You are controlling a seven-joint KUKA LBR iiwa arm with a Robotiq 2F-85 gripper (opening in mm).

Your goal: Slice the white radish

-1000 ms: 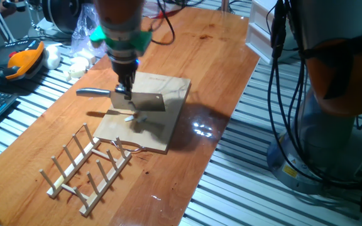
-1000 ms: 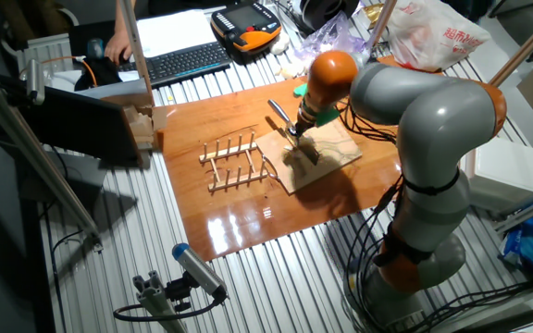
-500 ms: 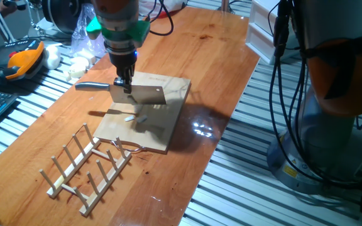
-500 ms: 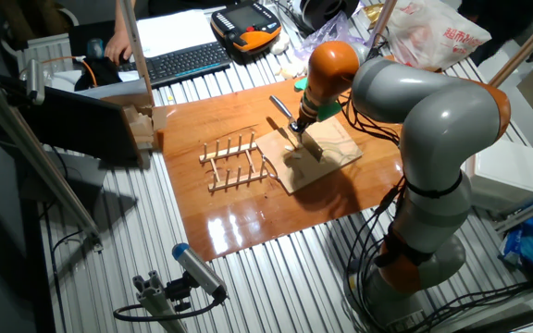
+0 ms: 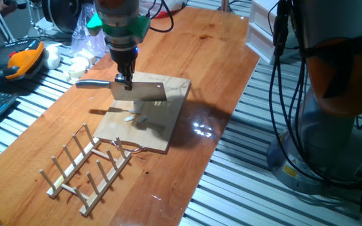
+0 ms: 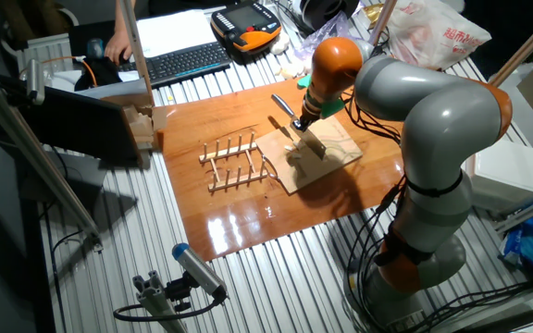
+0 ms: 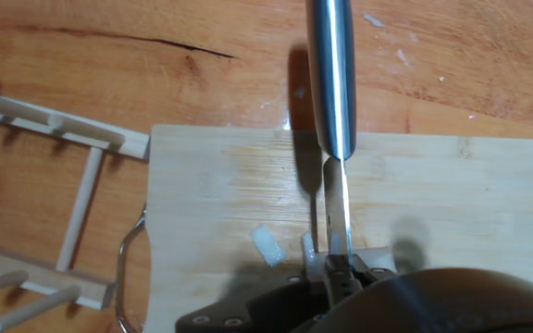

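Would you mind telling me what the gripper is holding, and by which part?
The gripper holds a steel cleaver by the blade's spine near the handle.

The arm [image 6: 433, 120] is thick, rounded grey casings with orange joint bands, black cables trailing down its base.

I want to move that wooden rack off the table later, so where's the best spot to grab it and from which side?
Grip the wooden rack by one of its long base rails, probably coming straight down from above with fingers across the rail, between pegs. It lies flat, pegs upright, so the pegs block a sideways approach. The gripper currently holds the cleaver above the cutting board.
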